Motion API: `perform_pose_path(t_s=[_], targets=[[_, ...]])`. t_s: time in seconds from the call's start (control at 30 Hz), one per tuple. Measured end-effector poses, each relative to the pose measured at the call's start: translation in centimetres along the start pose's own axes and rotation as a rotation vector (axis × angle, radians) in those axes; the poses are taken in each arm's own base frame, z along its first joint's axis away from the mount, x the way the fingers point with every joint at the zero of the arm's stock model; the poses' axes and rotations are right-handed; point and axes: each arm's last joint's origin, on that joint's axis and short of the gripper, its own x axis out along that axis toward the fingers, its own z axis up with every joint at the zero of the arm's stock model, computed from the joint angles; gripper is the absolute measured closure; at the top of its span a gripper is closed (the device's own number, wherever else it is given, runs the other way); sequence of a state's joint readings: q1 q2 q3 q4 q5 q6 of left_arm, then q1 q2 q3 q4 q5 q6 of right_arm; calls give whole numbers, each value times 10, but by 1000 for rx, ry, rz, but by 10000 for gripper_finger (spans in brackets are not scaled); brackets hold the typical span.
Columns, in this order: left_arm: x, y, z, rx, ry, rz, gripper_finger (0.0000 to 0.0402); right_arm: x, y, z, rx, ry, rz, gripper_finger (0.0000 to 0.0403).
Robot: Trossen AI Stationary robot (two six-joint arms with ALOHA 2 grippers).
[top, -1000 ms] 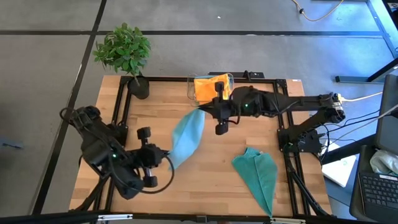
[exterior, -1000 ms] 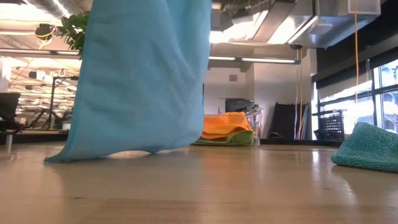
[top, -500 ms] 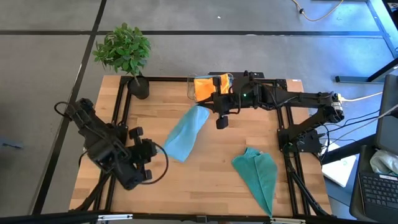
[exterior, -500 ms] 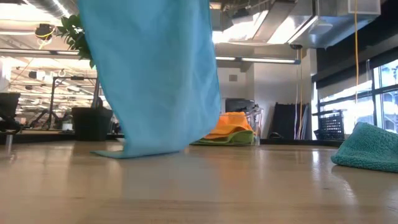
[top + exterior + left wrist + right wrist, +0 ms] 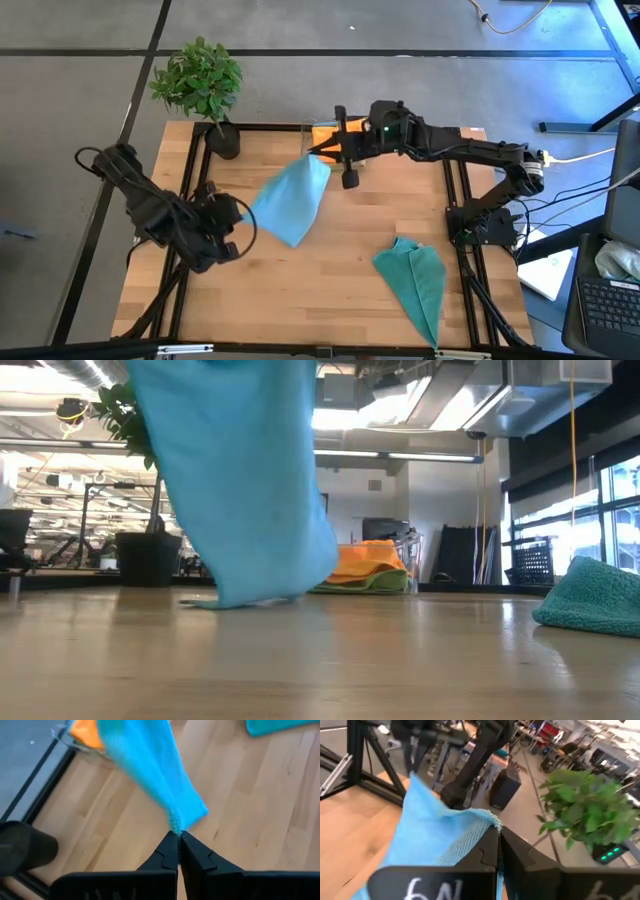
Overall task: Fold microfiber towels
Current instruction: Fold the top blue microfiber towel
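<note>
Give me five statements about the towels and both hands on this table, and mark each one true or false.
1. Both hands pinch the light blue microfiber towel. True: left hand and right hand are each shut on a corner.
2. That towel lies flat on the wooden table. False: it hangs, its lower edge touching the table.
3. A crumpled teal towel lies apart from it. True.
4. The orange towel is spread mid-table. False: it sits in the clear bin.
5. The potted plant has toppled. False: upright.
</note>
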State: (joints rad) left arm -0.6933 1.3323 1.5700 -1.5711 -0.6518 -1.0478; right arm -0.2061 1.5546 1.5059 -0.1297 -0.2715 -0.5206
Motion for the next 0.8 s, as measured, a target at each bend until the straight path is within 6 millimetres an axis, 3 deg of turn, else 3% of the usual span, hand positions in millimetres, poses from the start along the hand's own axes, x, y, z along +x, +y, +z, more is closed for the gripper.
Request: perform_pose_path(t_s=[0.13,0.4,0.63,0.8], targets=[[-8,12,1,-16,-54,-5,401,6,2,-7,5,34,18,391],[-4,19,8,-6,-69,32,401,6,0,-4,-46,0,-5,391],[-3,40,16,-50,-58,53,401,5,-12,2,-68,-2,-219,391],[-4,53,20,-64,-54,62,401,-2,-13,4,-67,40,-279,391]])
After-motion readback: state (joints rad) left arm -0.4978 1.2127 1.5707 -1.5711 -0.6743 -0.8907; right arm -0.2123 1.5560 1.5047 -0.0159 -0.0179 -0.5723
